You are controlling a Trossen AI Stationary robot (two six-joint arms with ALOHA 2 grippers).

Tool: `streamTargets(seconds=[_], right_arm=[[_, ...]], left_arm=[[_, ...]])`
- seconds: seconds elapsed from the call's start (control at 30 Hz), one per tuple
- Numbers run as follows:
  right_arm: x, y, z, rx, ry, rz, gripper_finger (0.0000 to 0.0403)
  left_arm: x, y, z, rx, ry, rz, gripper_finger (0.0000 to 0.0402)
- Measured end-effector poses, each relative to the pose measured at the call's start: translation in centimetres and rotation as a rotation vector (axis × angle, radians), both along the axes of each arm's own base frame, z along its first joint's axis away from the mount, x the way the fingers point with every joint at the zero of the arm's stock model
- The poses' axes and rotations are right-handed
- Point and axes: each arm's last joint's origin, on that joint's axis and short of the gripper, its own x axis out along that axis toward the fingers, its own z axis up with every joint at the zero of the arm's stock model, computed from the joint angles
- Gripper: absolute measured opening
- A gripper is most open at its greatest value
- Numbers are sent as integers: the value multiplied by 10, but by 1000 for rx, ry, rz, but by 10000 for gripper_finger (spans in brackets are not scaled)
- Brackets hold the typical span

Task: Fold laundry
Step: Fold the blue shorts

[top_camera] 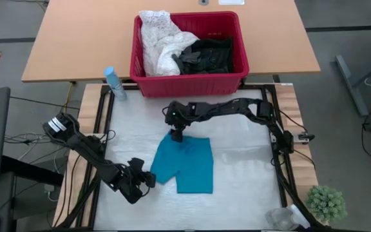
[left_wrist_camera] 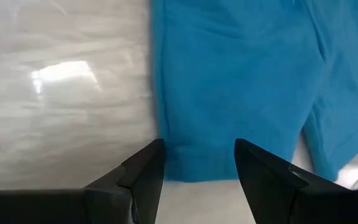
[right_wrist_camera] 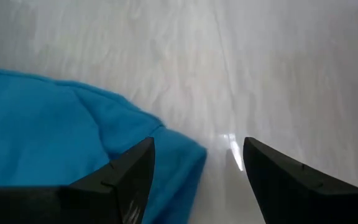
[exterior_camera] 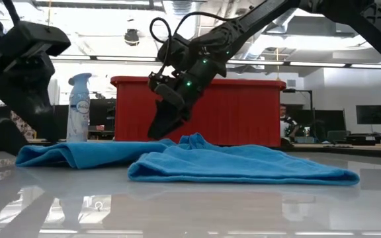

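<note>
**First:** Laundry's the job, and only the teal shorts (top_camera: 184, 164) are out on the white tabletop (top_camera: 243, 187). Look at the right pincer (top_camera: 176, 136): fingers apart, nothing between them, tip down at the waistband edge of the shorts, the side nearest the red basket (top_camera: 189, 82).

**Second:** And the left pincer (top_camera: 148, 180)? It sits at the shorts' opposite side, by a leg hem, jaws also parted, with the hem corner just ahead of the gap. Not gripping yet, I'd say.

**First:** What might spoil it from here?

**Second:** If either one closes too shallow it could pinch a single layer, and the fabric would drag and bunch instead of folding clean. That tabletop looks glossy, so the whole garment might slide along when one side pulls.

**First:** The cloth seems soft and matte, a knit maybe, already rumpled into a low ridge near the right pincer.

**Second:** Beyond the shorts, the basket is hard slotted plastic, holding a white lacy garment (top_camera: 160, 42) and black clothes (top_camera: 205, 57) heaped loosely. A pale blue spray bottle (top_camera: 114, 82) stands just beside the basket.
</note>
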Motion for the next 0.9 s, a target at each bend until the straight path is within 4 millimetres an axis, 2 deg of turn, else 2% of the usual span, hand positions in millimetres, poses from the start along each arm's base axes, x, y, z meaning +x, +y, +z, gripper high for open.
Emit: streamTargets(seconds=[0.2, 0.3, 0.4, 0.57, 0.67, 0.83, 0.9], right_arm=[[0, 0, -2, -3, 7, 10, 270], [1, 1, -11, 29, 29, 23, 268], [3, 4, -28, 54, 64, 51, 253], [4, 8, -35, 56, 84, 53, 223], [3, 8, -35, 57, 92, 51, 176], [3, 5, -37, 83, 97, 26, 37], [2, 4, -37, 101, 97, 11, 23]], left_arm=[[5, -2, -4, -19, -21, 2, 185], [6, 0, -4, -22, -13, 5, 185], [7, 0, -4, -26, -3, -4, 185], [8, 2, -4, -31, 12, -14, 185], [9, 4, -4, -31, 34, -34, 172], [10, 7, -4, -25, 51, -39, 107], [11, 9, -5, -24, 55, -33, 71]])
